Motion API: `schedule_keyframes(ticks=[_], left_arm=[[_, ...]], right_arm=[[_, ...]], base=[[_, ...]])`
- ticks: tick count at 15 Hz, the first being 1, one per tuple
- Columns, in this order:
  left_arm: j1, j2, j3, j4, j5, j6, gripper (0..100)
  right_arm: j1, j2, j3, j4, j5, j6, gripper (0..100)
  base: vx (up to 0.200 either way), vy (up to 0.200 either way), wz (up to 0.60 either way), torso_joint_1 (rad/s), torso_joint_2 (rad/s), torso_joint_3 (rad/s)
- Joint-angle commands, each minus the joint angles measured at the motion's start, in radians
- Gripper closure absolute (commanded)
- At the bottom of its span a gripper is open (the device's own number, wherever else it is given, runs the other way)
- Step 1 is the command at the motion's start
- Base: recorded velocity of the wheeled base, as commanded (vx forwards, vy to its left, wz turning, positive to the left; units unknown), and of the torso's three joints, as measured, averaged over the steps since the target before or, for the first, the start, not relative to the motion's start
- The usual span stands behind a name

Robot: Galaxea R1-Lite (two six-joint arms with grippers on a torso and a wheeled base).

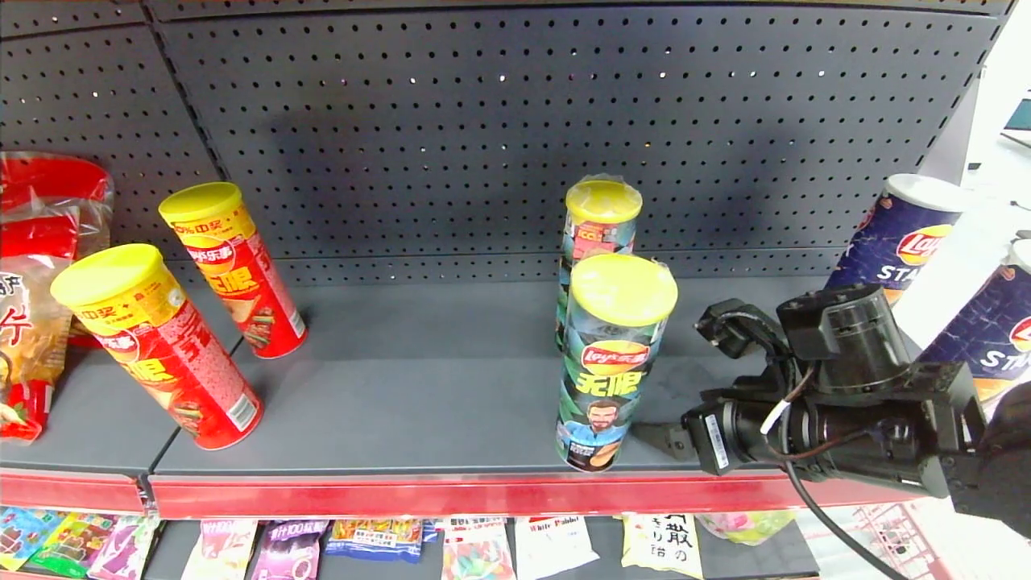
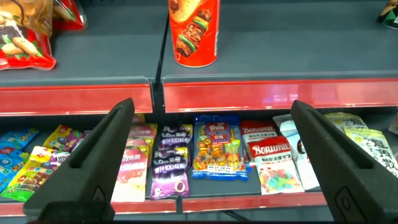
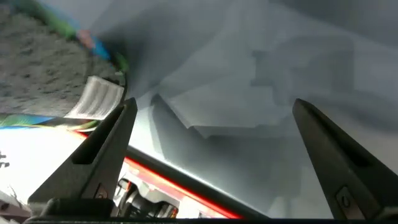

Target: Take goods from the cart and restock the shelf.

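Observation:
Two green chip cans with yellow lids stand upright on the grey shelf (image 1: 419,387), the front one (image 1: 616,362) near the red front edge and the other (image 1: 600,217) right behind it. My right gripper (image 1: 664,441) lies low on the shelf just right of the front can's base, open and holding nothing. In the right wrist view the can's lower part (image 3: 43,62) sits beside one finger of that gripper (image 3: 214,109), outside the gap. My left gripper (image 2: 212,106) is open and empty in front of the shelf's red edge, facing a red can (image 2: 194,31).
Two red chip cans (image 1: 157,346) (image 1: 233,270) stand at the shelf's left, with snack bags (image 1: 32,290) beyond them. Blue cans (image 1: 902,234) (image 1: 995,330) stand at the far right. The lower shelf holds several candy bags (image 2: 214,146). Bare shelf lies between the red and green cans.

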Motion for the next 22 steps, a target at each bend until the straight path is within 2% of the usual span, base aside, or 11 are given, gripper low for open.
schedule_keyframes(ticks=[1, 22], left_arm=[[0.000, 0.001, 0.000, 0.000, 0.000, 0.000, 0], [0.000, 0.001, 0.000, 0.000, 0.000, 0.000, 0]], right_arm=[[0.010, 0.010, 0.001, 0.001, 0.000, 0.001, 0], [0.010, 0.053, -0.043, 0.001, 0.000, 0.004, 0]], base=[[0.000, 0.000, 0.00, 0.000, 0.00, 0.000], [0.000, 0.000, 0.00, 0.000, 0.00, 0.000]])
